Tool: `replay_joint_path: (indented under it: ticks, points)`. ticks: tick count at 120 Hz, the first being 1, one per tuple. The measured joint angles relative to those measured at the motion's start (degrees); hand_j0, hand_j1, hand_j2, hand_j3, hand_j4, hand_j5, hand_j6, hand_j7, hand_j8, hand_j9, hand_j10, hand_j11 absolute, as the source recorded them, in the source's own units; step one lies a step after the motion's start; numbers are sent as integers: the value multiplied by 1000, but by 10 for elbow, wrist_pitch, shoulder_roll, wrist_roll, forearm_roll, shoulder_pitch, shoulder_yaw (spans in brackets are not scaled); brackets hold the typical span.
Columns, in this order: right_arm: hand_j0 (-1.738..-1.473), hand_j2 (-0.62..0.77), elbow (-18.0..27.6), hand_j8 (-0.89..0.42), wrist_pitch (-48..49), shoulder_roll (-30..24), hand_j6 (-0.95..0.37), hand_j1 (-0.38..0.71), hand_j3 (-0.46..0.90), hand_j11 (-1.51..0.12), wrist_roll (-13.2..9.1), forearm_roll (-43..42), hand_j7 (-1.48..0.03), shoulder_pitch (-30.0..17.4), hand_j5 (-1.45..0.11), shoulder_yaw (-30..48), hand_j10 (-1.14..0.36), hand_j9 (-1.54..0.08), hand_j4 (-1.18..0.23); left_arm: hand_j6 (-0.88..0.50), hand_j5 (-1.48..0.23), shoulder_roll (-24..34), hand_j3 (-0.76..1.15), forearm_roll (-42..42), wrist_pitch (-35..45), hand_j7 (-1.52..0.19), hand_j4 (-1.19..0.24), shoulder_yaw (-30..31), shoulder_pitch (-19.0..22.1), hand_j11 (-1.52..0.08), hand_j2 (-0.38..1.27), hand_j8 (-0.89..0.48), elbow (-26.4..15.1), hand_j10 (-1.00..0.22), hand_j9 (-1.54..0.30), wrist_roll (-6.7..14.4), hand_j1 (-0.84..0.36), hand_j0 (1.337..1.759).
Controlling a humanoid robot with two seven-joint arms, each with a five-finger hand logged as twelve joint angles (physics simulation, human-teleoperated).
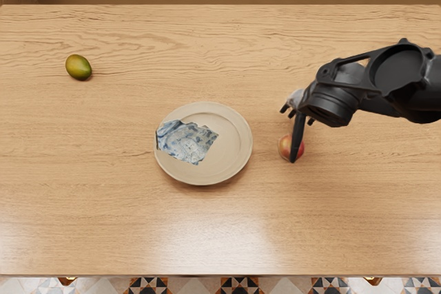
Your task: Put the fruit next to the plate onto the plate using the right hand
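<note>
A small red-yellow fruit [285, 147], like an apple, lies on the table just right of the plate [235, 144]. The plate is beige with a blue-white patterned patch in its left half. My right hand [298, 123] comes in from the right edge and hovers over the fruit. One dark finger [298, 139] points straight down across the fruit's right side; the other fingers are spread and hold nothing. A green-orange mango [78, 67] lies far off at the table's upper left. The left arm is out of sight.
The wooden table [220, 232] fills the view, its front edge near the bottom and its back edge at the top. My right forearm [386, 80] spans the space right of the fruit.
</note>
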Motion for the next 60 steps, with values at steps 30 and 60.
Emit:
replay_joint_path:
  ticks: [30, 60]
  points:
    - [-1658, -28, 102, -142, -79, -74, -143, -180, 0, -184, 0, -74, -184, -24, -184, 40, -142, -184, -142, -3, -3, 0, 0, 0, 0, -3, -3, 0, 0, -3, 1, -3, 0, -3, -3, 0, 347, 1658]
    - [-1658, -29, 156, -148, -132, -90, -148, -173, 0, -191, 0, -100, -191, -28, -191, 62, -148, -191, -148, -3, -3, 0, 0, 0, 0, -3, -3, 0, 0, -3, 1, -3, 0, -3, -3, 0, 347, 1658]
